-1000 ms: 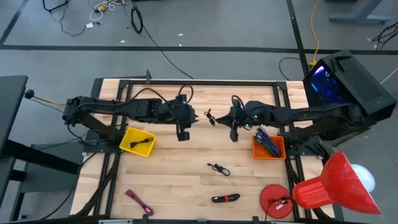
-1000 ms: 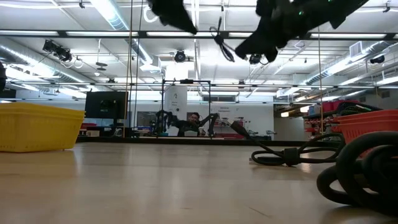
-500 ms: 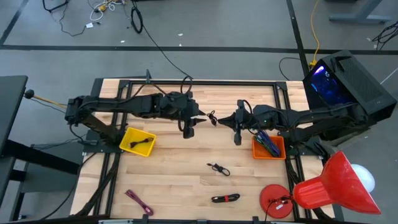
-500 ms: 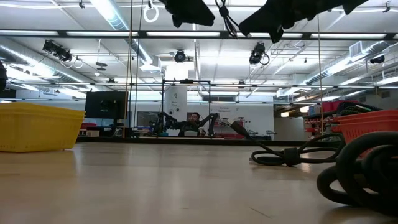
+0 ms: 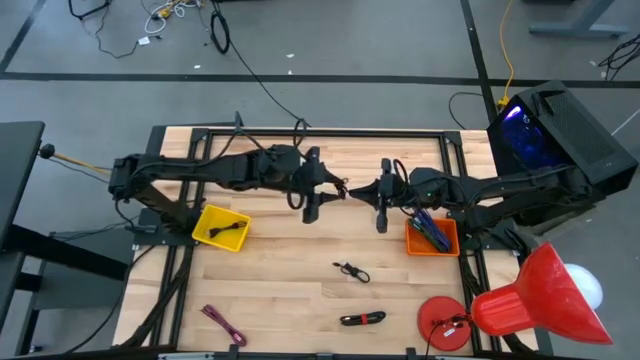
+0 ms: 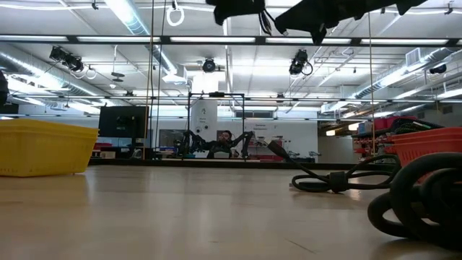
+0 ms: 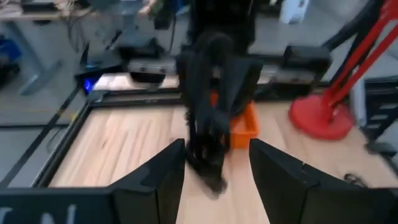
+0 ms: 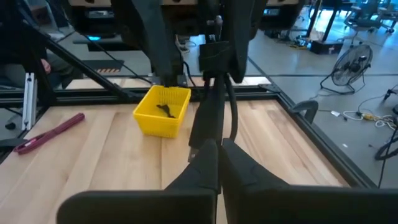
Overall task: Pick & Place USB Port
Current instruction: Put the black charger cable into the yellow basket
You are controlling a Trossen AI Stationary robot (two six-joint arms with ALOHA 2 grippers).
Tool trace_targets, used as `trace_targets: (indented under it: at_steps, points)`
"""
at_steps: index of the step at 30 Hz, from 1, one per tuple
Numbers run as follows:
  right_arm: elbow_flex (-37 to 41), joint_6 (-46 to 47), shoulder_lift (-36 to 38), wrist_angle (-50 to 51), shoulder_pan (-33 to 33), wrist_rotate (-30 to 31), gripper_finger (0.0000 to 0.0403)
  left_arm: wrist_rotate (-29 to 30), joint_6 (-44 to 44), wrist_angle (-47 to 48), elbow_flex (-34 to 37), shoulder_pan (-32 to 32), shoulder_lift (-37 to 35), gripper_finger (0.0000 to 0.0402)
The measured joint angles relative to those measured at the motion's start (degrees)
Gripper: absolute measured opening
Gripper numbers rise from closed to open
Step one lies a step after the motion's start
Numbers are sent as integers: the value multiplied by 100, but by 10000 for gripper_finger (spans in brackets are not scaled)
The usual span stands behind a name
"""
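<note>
A coiled black USB cable [image 5: 344,190] hangs in the air above the table's middle, between my two grippers. My right gripper [image 5: 362,191] comes level from the table's right and is shut on it [image 8: 219,144]. My left gripper [image 5: 328,188] faces it from the left and is open. In the left wrist view its two fingers stand on either side of the blurred cable [image 7: 208,143]. Whether they touch it, I cannot tell. In the low view the cable [image 6: 267,22] shows only at the top edge, high off the table. My right gripper pinches the black cable between its two shut fingers [image 8: 205,163]. The cable's strands [image 8: 214,106] run on past the fingertips toward the left gripper. The fingers lie level and point toward the table's left. The cable is lifted clear of the table.
A yellow bin [image 5: 222,227] with a black cable sits at the left, and an orange bin [image 5: 432,237] with cables at the right. On the near half lie a black cable [image 5: 352,271], a black-and-red cable [image 5: 363,319] and a pink cable [image 5: 222,323]. A red lamp base [image 5: 447,320] stands near right.
My left gripper has moved toward the table's right, closing in on the cable and the right gripper. The right gripper has shifted slightly right and raised the cable, which now shows higher in the low view.
</note>
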State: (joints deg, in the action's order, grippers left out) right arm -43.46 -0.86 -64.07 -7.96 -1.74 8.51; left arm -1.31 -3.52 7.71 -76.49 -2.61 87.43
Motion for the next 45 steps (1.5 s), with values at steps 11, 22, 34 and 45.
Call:
trace_targets:
  at_steps: [11,22,34,45]
  points:
    - [-4,-49,-140,-198,-129,52,0,-148,-90,-325,9,63,161,75]
    - [-4,-90,-143,-204,-125,82,2,424,-314,183,9,131,150,30]
    - [-4,-87,-98,25,13,258,32,1531,112,1963,2,283,-207,30]
    - [-4,251,-64,962,293,505,80,2938,2750,6261,7,1174,-578,30]
